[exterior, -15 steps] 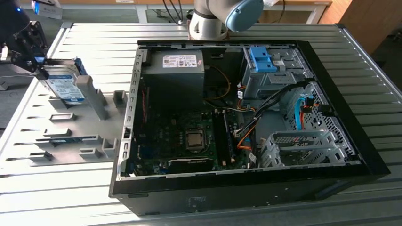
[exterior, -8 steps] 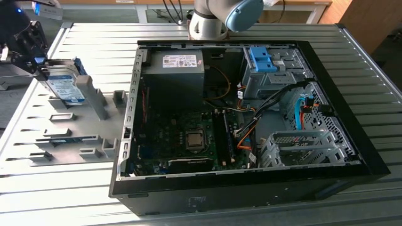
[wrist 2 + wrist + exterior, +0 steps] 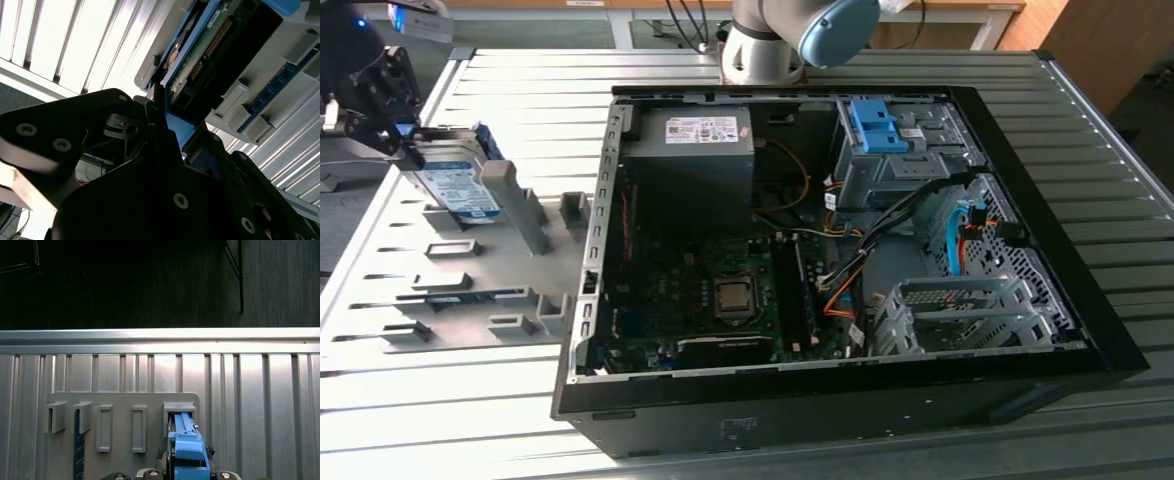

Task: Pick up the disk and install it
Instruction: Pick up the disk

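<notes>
The disk (image 3: 454,185), a silver drive with a white-and-blue label in a bright blue carrier, stands on edge in a slot of the grey holder plate (image 3: 400,330) at the exterior view's left. My black gripper (image 3: 406,150) is at its upper end, shut on the disk. In the first wrist view the blue carrier of the disk (image 3: 188,450) sits between my fingers in a grey slot block (image 3: 179,409). The second wrist view shows the disk's circuit-board side (image 3: 210,47) rising from my gripper (image 3: 167,125).
An open black computer case (image 3: 1107,330) lies in the middle, with a blue bracket (image 3: 874,125) on its metal drive bay and a metal cage (image 3: 961,315) nearer the front. The holder plate carries more grey uprights (image 3: 510,200) and a blue strip (image 3: 78,450). The arm's base (image 3: 767,45) stands behind the case.
</notes>
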